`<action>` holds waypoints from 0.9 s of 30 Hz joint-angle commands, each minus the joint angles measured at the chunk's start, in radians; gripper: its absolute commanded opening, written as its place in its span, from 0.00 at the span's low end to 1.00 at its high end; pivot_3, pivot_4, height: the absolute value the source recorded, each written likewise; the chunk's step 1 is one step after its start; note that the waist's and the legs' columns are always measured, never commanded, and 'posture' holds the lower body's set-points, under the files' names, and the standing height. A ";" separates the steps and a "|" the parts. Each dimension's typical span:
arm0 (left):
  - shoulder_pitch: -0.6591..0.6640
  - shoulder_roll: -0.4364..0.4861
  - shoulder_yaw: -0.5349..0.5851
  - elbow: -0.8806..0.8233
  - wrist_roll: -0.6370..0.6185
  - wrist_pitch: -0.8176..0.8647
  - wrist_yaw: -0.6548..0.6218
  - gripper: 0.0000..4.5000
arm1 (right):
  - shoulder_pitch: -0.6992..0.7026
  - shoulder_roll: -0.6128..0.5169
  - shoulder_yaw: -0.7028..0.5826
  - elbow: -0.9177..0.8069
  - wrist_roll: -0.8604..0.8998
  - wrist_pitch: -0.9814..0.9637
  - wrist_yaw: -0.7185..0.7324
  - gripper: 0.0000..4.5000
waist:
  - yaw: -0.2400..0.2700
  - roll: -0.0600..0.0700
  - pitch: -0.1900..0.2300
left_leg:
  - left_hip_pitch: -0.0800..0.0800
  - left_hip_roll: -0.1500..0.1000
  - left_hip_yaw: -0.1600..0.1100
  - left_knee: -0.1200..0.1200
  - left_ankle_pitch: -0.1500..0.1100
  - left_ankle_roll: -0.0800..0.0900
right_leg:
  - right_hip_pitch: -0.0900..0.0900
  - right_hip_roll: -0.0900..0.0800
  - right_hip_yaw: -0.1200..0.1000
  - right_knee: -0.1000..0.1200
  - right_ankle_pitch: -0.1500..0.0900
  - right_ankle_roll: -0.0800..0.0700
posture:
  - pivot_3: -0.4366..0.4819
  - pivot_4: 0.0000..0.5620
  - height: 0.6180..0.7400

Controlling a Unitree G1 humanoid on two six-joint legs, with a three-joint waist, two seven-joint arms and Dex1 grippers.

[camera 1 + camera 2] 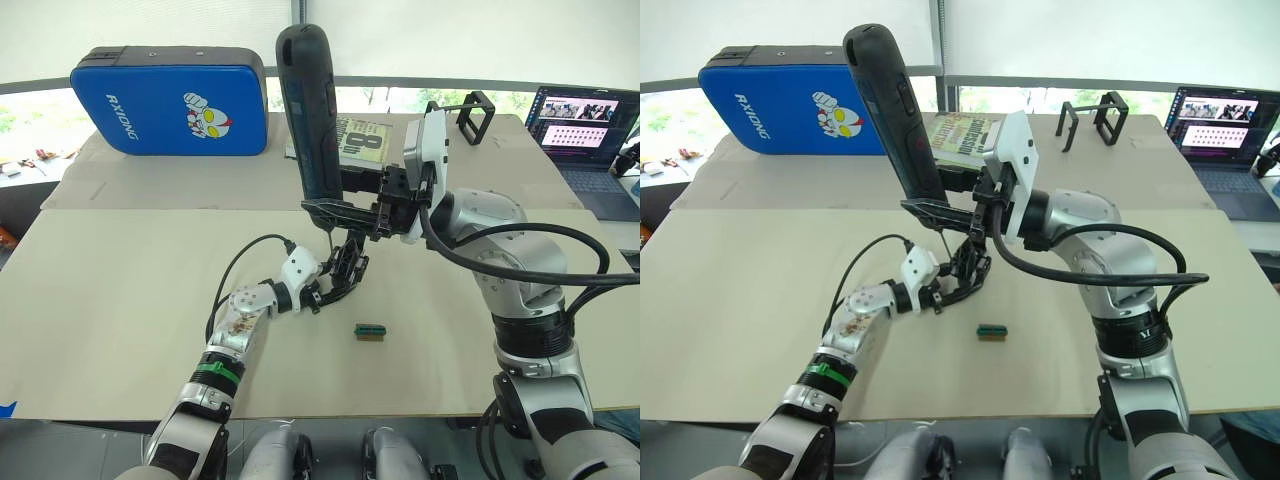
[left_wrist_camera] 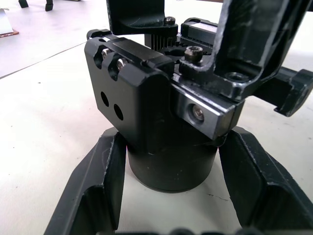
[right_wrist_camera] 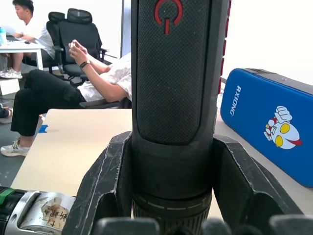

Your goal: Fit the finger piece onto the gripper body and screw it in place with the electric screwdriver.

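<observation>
My right gripper [image 1: 340, 212] is shut on the electric screwdriver [image 1: 308, 110], a thick dark cylinder held nearly upright. Its thin bit [image 1: 327, 234] points down at the gripper body [image 1: 345, 268]. The gripper body is a black assembly with a round base [image 2: 171, 166], and my left gripper [image 2: 171, 147] is shut around that base just above the table. A black finger piece [image 2: 254, 44] stands on the body's top block beside a screw head [image 2: 193, 51]. I cannot tell whether it is fastened. In the right wrist view both fingers [image 3: 105, 181] clamp the screwdriver's grip [image 3: 171, 98].
A small green-and-dark block [image 1: 370, 332] lies on the cardboard-covered table [image 1: 120, 300] to the right of my left gripper. At the back are a blue case [image 1: 170, 100], a book [image 1: 360, 140], a black wire-frame stand [image 1: 472, 115] and a laptop [image 1: 585, 125]. People [image 3: 58, 83] sit beyond the table.
</observation>
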 commanded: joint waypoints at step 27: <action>-0.001 0.004 -0.005 -0.034 -0.016 0.000 -0.009 0.50 | 0.002 0.006 -0.015 -0.029 -0.016 -0.046 0.018 0.41 | -0.002 0.000 0.000 | 0.000 0.000 0.000 0.000 0.000 0.000 | 0.000 0.000 0.000 0.000 0.000 0.000 | 0.48 0.27 1.00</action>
